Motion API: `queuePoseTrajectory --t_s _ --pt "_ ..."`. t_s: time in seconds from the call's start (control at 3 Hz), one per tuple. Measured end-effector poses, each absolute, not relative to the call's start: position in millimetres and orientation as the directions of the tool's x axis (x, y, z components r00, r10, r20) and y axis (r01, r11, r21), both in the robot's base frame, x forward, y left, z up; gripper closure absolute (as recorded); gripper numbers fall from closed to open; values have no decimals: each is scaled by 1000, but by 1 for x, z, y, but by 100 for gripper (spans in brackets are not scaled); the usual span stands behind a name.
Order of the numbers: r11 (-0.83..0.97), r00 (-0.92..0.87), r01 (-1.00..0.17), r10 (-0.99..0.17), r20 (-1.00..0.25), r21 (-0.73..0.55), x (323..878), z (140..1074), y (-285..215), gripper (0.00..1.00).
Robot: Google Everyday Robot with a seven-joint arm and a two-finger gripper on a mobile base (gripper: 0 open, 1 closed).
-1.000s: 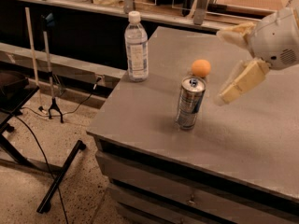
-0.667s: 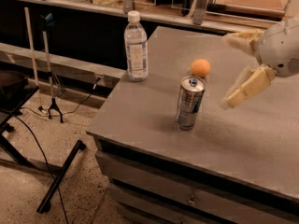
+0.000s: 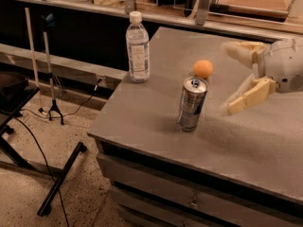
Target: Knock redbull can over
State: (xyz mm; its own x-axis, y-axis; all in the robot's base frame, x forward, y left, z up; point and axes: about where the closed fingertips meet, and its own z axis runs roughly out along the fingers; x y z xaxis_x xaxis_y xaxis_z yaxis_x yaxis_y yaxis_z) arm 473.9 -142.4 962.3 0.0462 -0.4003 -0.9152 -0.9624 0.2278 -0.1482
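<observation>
Redbull can (image 3: 191, 105) upright on table (image 3: 151, 112), capped water bottle (image 3: 138, 51) beyond, gripper (image 3: 228, 78) right of can, splayed wide, empty

1. One redbull can (image 3: 191, 104) stood upright on the one grey table (image 3: 142, 122).
2. One clear water bottle (image 3: 137, 48) with a white cap stood at the can's 10 o'clock.
3. One orange ball (image 3: 203, 69) sat at the can's 12 o'clock.
4. One gripper (image 3: 232, 79), jaws spread apart, hung at the can's 3 o'clock.
</observation>
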Motion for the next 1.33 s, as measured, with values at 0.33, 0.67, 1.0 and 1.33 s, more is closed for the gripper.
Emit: queuePoseTrajectory --t_s 0.33,0.67,1.0,1.33 --pt "221 56 -966 -330 -942 -135 469 956 -134 0" --pt "225 77 -962 -309 -948 -152 468 952 -129 0" --pt "226 91 -960 -310 -946 -166 469 948 -122 0" --pt "220 71 -966 -287 -955 -138 469 936 -110 0"
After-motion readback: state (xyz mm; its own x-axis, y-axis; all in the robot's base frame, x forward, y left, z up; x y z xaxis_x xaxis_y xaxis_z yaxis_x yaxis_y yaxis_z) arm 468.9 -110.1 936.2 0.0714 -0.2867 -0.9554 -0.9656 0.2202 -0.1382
